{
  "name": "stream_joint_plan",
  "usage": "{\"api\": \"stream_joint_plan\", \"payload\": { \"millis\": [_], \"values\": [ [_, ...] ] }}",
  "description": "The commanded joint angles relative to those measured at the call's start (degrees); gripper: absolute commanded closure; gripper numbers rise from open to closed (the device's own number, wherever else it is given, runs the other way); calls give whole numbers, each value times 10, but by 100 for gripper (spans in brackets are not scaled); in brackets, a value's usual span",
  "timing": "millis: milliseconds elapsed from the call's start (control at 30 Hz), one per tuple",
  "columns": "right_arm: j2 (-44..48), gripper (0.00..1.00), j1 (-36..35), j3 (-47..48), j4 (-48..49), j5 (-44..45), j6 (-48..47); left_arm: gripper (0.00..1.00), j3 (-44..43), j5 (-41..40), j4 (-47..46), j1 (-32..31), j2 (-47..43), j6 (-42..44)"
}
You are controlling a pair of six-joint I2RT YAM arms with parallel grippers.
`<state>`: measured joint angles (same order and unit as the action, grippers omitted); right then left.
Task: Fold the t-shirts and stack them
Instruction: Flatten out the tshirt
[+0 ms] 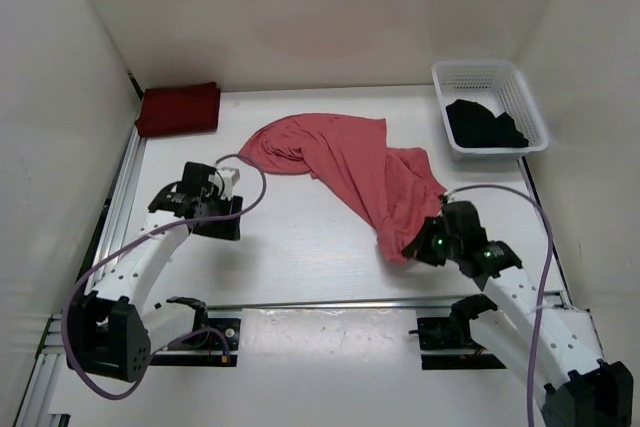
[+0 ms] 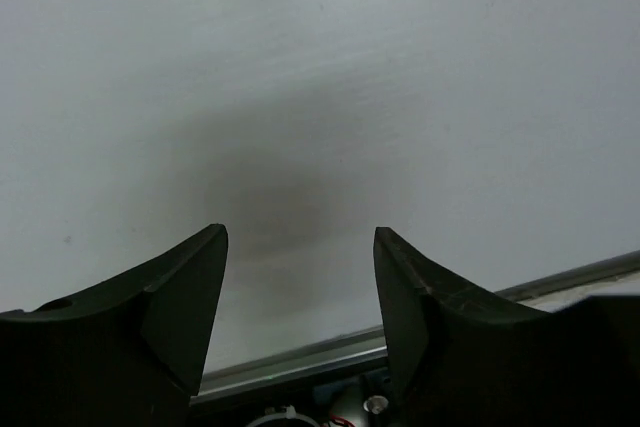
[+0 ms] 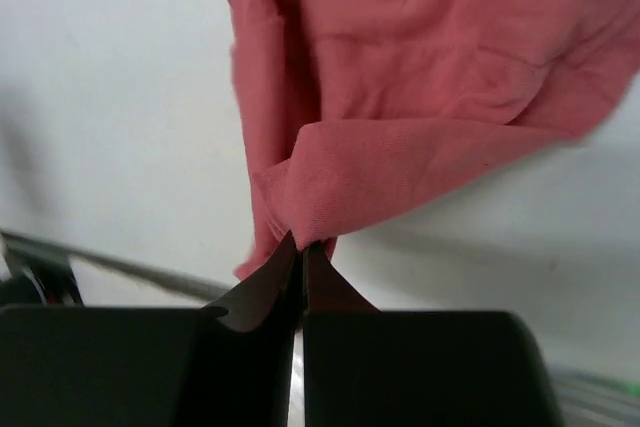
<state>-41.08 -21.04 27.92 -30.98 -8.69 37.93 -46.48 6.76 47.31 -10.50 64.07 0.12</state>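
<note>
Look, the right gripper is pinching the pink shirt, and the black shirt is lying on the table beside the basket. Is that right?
Not quite. The black shirt lies inside the white basket, not on the table beside it, as the top view shows. The right gripper is indeed pinching the pink shirt.

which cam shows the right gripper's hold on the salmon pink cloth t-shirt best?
Right wrist: the right gripper is shut on a bunched fold of the salmon pink cloth t-shirt, close up. Top external shows the whole shirt, but the pinch is too small to read. Left wrist shows none of it.
</note>
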Motion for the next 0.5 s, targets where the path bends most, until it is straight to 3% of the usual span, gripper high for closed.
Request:
{"api": "stream_joint_plan", "payload": {
  "millis": [0,100,233,333,467],
  "values": [
    [42,100,-69,17,35,0,41,28,-6,-8,-8,-18,-40,-1],
    [31,100,-124,98,28,-7,-45,19,-55,-33,-8,-18,8,-1],
    [-41,100,-158,383,-41,-59,-159,17,-144,-68,-8,-18,95,-1],
    [-80,100,-158,513,-65,-44,-213,15,-224,-68,-20,-12,174,-1],
    [-139,100,-121,575,-80,16,-285,15,-328,-111,-25,-7,295,-1]
  ]
}}
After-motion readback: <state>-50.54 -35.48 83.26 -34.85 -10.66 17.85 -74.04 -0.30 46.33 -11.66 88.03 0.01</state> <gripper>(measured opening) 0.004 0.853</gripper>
